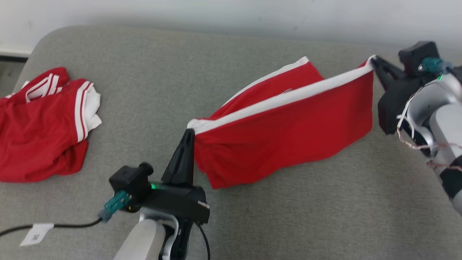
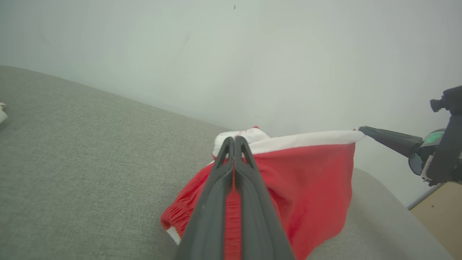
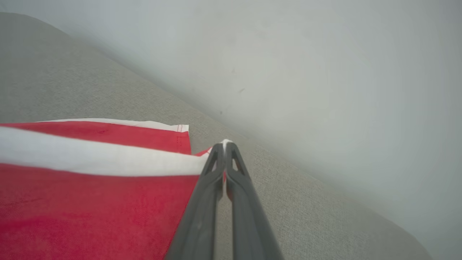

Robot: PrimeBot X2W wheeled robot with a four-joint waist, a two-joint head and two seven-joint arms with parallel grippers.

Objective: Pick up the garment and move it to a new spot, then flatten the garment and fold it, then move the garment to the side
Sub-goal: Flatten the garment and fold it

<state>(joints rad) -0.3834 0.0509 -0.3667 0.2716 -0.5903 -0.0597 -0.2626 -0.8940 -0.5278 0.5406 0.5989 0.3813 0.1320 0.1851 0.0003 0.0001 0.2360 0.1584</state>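
A red garment (image 1: 288, 133) with a white band along its top edge hangs stretched above the grey cushion (image 1: 231, 216). My left gripper (image 1: 189, 132) is shut on its left corner, and my right gripper (image 1: 373, 60) is shut on its right corner. The cloth's lower hem drapes down and touches the cushion. In the left wrist view my left gripper (image 2: 234, 139) pinches the white band of the garment (image 2: 306, 180), with my right gripper (image 2: 362, 129) at the far corner. In the right wrist view my right gripper (image 3: 225, 143) holds the white tip of the garment (image 3: 90, 202).
A second red garment with white stripes (image 1: 43, 122) lies crumpled at the cushion's left end. A black cable with a white tag (image 1: 36, 233) trails at the lower left. A pale wall (image 1: 231, 14) runs behind the cushion. A wooden surface (image 2: 442, 213) stands past the cushion's right end.
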